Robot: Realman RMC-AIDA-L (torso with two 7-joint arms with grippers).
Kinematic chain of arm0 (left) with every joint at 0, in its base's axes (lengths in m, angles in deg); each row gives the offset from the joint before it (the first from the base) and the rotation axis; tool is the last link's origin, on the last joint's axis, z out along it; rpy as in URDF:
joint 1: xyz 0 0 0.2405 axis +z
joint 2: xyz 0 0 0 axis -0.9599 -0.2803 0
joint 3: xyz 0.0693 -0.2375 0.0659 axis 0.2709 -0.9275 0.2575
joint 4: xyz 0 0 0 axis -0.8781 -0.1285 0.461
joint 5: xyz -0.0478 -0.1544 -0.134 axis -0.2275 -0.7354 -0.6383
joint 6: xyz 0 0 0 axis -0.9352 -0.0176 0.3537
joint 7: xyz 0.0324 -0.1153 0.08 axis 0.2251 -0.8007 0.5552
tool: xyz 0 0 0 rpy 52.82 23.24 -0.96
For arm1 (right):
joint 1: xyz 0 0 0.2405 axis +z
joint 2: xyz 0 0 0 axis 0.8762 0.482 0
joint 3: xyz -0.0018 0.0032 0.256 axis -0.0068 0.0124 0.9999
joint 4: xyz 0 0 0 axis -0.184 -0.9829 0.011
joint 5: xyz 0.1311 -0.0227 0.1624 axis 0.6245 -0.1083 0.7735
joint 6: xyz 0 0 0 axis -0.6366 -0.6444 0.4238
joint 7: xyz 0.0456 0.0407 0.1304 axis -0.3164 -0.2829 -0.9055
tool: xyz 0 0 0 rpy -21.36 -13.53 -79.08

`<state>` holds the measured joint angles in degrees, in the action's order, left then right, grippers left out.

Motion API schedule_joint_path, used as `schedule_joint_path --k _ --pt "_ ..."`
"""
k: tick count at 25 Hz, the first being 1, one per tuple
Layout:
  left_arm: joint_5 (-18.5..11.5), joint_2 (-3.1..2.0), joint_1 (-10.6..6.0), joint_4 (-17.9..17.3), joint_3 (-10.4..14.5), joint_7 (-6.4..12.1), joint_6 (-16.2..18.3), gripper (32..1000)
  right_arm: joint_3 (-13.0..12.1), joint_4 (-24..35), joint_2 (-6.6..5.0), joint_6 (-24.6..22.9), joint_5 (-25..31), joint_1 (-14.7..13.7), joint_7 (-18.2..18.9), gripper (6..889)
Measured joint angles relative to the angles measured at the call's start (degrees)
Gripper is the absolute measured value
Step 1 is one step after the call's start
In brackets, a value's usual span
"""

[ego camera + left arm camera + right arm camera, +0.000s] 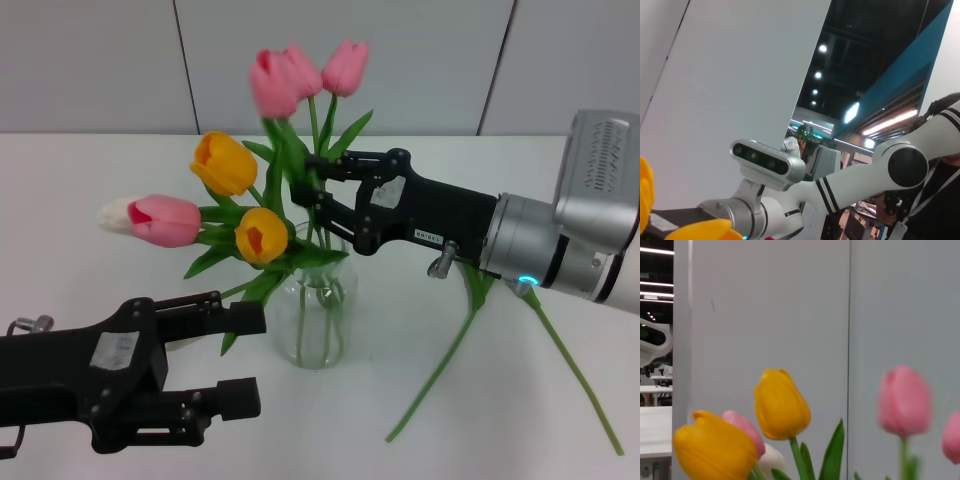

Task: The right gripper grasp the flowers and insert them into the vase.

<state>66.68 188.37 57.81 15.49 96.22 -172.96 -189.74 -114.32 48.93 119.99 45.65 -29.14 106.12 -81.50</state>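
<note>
The clear glass vase stands mid-table and holds several flowers: two orange tulips, a pink and a white one leaning left, and pink ones on top. My right gripper reaches in from the right just above the vase neck. Its fingers stand a little apart around the stem of a blurred pink tulip, with leaves partly covering the tips. The right wrist view shows orange tulips and a pink one close up. My left gripper is open, low on the left beside the vase.
Two long green stems lie on the white table to the right of the vase, and their heads are hidden behind my right arm. A grey panelled wall runs along the back. The left wrist view shows orange petals and my right arm's wrist.
</note>
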Motion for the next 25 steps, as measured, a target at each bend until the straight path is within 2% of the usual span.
schedule_joint_path --k 6,10,17,19,22,25 --pt "0.0 -0.1 0.17 0.0 0.0 0.04 0.0 803 0.3 0.5 0.0 2.1 0.0 -0.4 0.5 327" --pt "0.0 -0.17 0.22 0.0 0.0 0.05 -0.1 803 0.6 3.2 0.0 4.6 0.1 -2.8 0.6 376" --pt "0.0 -0.36 0.77 0.0 -0.1 0.07 -0.1 803 0.9 6.3 -0.17 9.2 0.6 -5.8 -0.6 532" --pt "0.0 -0.49 0.89 0.0 -0.1 0.07 -0.1 803 0.9 7.2 -0.33 10.4 0.8 -6.7 -2.5 594" --pt "0.0 -0.55 0.94 0.0 -0.1 0.12 -0.1 803 0.5 10.4 -0.51 11.2 0.6 -9.0 -8.1 688" --pt "0.0 -0.56 1.06 0.0 -0.2 0.29 -0.2 803 0.2 12.9 -0.62 14.1 0.3 -10.9 -11.5 788"
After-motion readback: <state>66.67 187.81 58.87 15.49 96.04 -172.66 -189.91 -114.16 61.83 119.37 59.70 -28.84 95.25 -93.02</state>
